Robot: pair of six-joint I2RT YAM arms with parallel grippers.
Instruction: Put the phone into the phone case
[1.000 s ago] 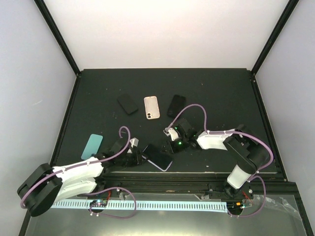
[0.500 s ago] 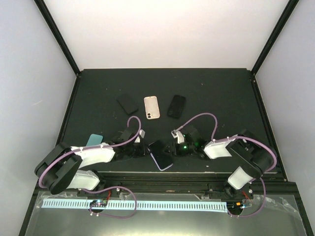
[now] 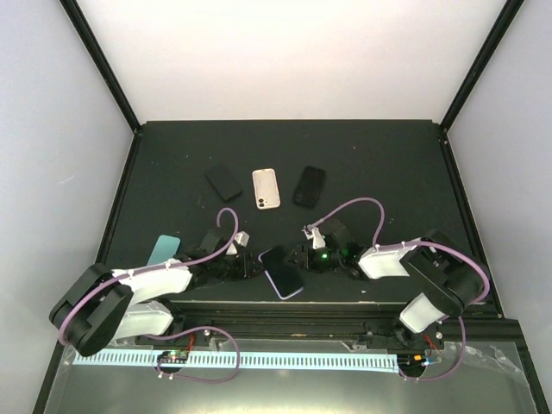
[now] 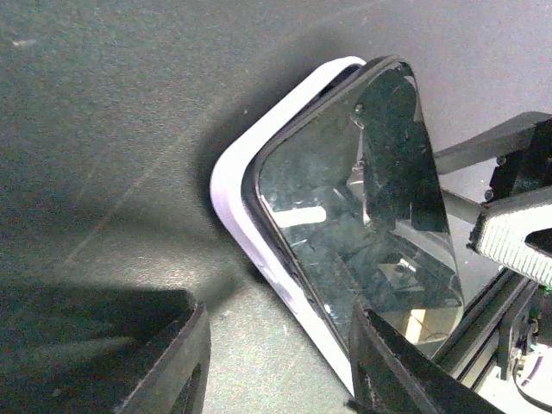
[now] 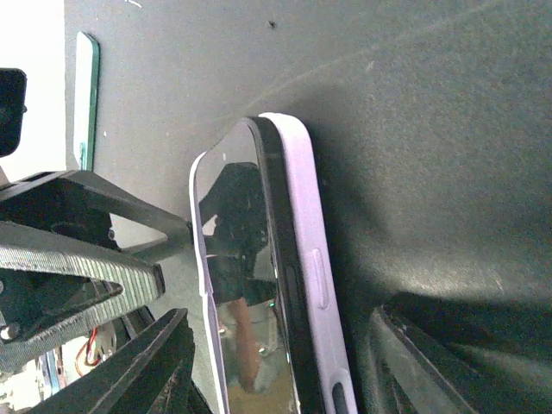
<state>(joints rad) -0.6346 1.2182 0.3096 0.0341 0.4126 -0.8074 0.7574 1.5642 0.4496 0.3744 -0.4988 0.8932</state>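
Observation:
The phone, black with a glossy screen, lies near the table's front edge, set in a lavender phone case. In the left wrist view the phone stands slightly proud of the case rim along its near long edge. My left gripper is open at the phone's left side, its jaws straddling that case edge. My right gripper is open at the other side. The phone and the case lie between its jaws, which stand just clear of them.
A teal case lies behind my left arm. At the back lie a black case, a pink-white case and a black one. The table's front rail runs just in front of the phone.
The phone in its case has turned and shifted a little to the right. Both grippers have stayed close to it on either side, and both jaws have spread wider.

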